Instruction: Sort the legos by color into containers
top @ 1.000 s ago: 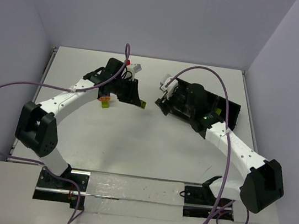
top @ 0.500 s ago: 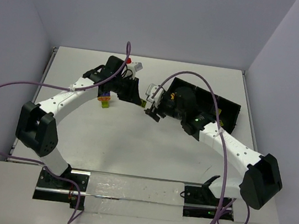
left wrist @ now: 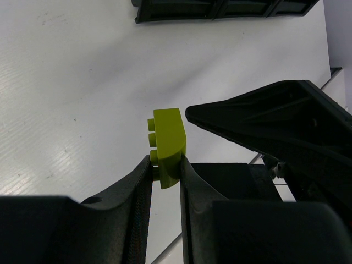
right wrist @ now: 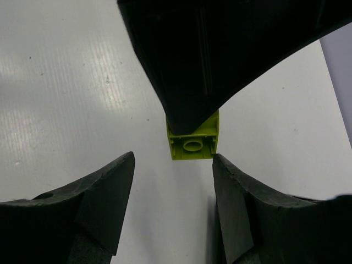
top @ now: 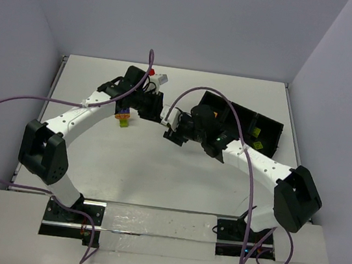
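Observation:
My left gripper (left wrist: 165, 165) is shut on a lime green lego (left wrist: 168, 144), which sticks out past its fingertips above the table. My right gripper (right wrist: 174, 159) is open and faces it tip to tip. The same lego (right wrist: 192, 144) shows its hollow underside just ahead of the right fingertips and is not between them. From above, the left gripper (top: 160, 113) and right gripper (top: 173, 130) meet at mid-table. The black tray (top: 269, 129) of containers lies behind the right arm, with a lime lego (top: 257, 145) in it. An orange and green lego stack (top: 123, 117) lies under the left arm.
In the left wrist view the tray (left wrist: 220, 10) runs along the far edge. A black finger of the right gripper (left wrist: 275, 126) reaches in from the right, close to the held lego. Purple cables loop over both arms.
The right arm has swung left from over the tray to meet the left gripper, and its jaws have narrowed somewhat. The left arm has held still with the lime lego.

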